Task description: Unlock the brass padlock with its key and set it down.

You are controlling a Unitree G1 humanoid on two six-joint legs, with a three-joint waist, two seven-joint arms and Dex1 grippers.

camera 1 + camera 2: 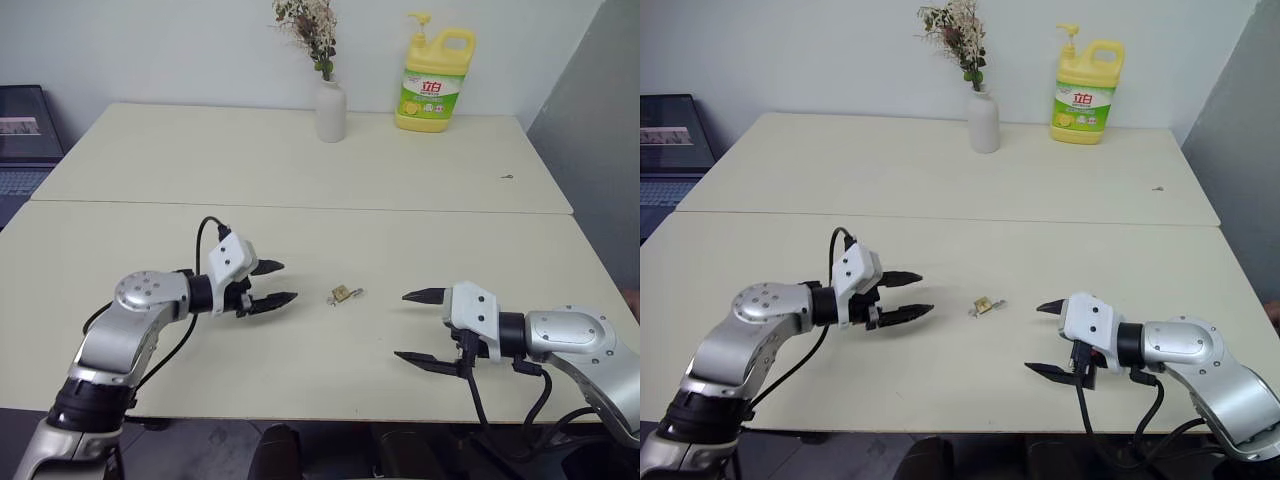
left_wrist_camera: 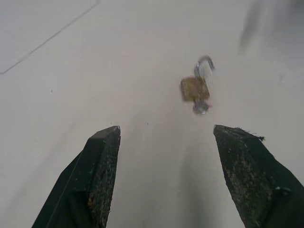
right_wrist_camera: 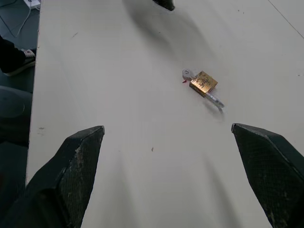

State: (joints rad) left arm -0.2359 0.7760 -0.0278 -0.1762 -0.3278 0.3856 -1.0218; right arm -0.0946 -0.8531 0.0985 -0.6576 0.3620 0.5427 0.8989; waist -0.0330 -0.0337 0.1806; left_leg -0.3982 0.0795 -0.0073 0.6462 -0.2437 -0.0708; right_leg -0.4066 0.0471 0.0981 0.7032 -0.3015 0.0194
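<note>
The brass padlock (image 1: 342,294) lies flat on the cream table (image 1: 300,170) between my two arms, its silver shackle sticking out of one end. The key (image 3: 187,74) sits at the lock body's other end, apparently in the keyhole. In the left wrist view the brass padlock (image 2: 195,88) lies just ahead of my fingers. My left gripper (image 1: 273,283) hangs open a short way to the left of the lock, touching nothing. To the lock's right my right gripper (image 1: 415,327) is wide open and empty, with the brass padlock (image 3: 204,83) lying ahead of it.
A white vase (image 1: 331,108) with dried flowers and a yellow detergent bottle (image 1: 433,80) stand at the table's far edge. A seam (image 1: 300,206) runs across the table behind the lock. A dark screen (image 1: 25,125) sits off the far left corner.
</note>
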